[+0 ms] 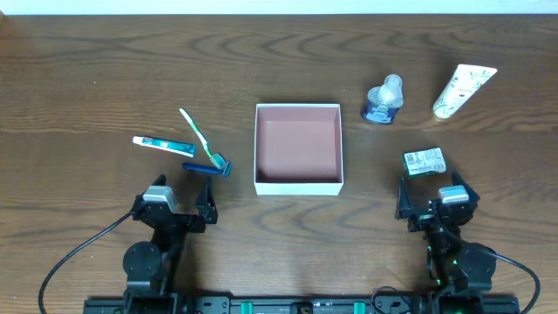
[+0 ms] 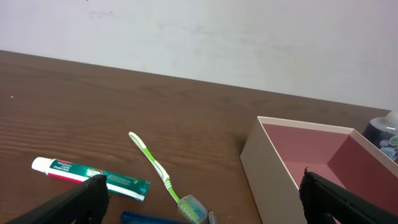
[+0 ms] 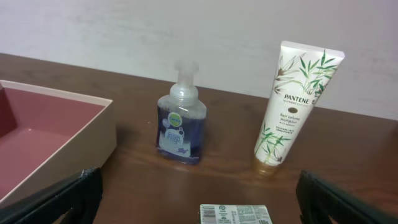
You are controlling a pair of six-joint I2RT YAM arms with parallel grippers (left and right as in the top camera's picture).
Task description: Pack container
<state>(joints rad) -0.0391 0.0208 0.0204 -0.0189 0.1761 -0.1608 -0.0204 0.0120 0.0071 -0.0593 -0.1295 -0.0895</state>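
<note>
Container (image 1: 296, 144) sat mid-table, empty, between arms. Left gripper (image 1: 177, 199) fingers spread wide; toothbrush (image 1: 199, 137) just ahead, long axis diagonal (head end nearest fingers). Right gripper (image 1: 436, 197) likewise spread; small packet (image 1: 424, 161) just ahead. Packet label unreadable. Blue item (image 1: 207, 167) cut off in left wrist view.

The dark brown table (image 1: 87, 70) is wood with visible grain, faintly sheened. The square white-walled container (image 1: 297, 185) looks like matt card. At upper right, the clear pump bottle (image 1: 384, 102) and white bamboo-print tube (image 1: 465, 89) are smooth, glossy plastic
</note>
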